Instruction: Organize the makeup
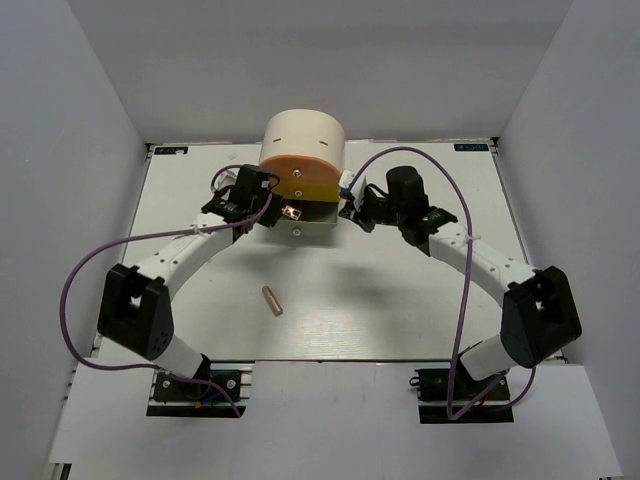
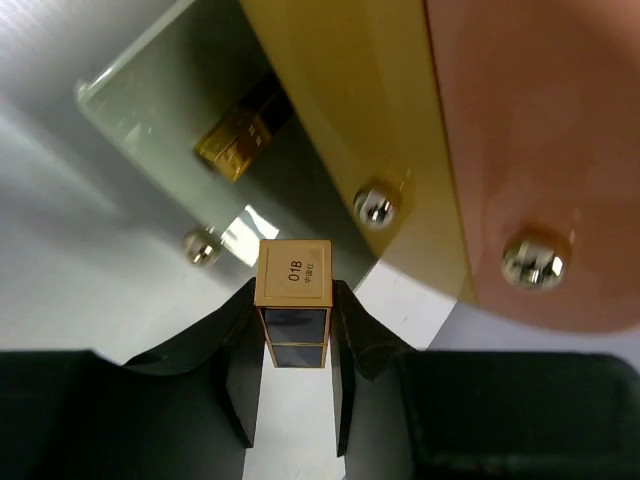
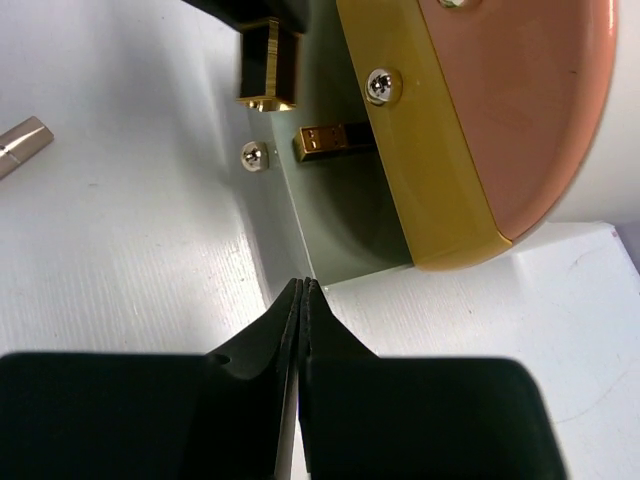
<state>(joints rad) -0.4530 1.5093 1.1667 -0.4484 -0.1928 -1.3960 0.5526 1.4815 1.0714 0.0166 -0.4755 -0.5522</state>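
A gold-and-black rectangular case (image 2: 293,275) is clamped end-on between the fingers of the left gripper (image 2: 293,320), its gold end face, marked "01B", turned towards the wrist camera. In the overhead view this case (image 1: 292,212) is held at the front of an open pale grey-green drawer (image 1: 315,228), close to the small metal knob (image 2: 200,245) on the drawer front. Whether the case touches the drawer cannot be told.

A second gold-and-black case (image 2: 235,145) is seen lying inside that drawer, partly hidden under the yellow drawer (image 2: 340,120) above it. It is also visible from the right wrist (image 3: 330,140).

Above the yellow drawer an orange drawer (image 2: 540,150) is stacked, each carrying its own metal knob. All three belong to the cream cylindrical box (image 1: 303,135) standing at the far middle of the table (image 1: 400,290).

The right gripper (image 3: 302,300) is held just beside the right front corner of the grey-green drawer, its fingers pressed together with nothing between them.

The copper lipstick (image 1: 272,300) is seen lying alone on the table, well apart from the box and nearer the left arm's base.
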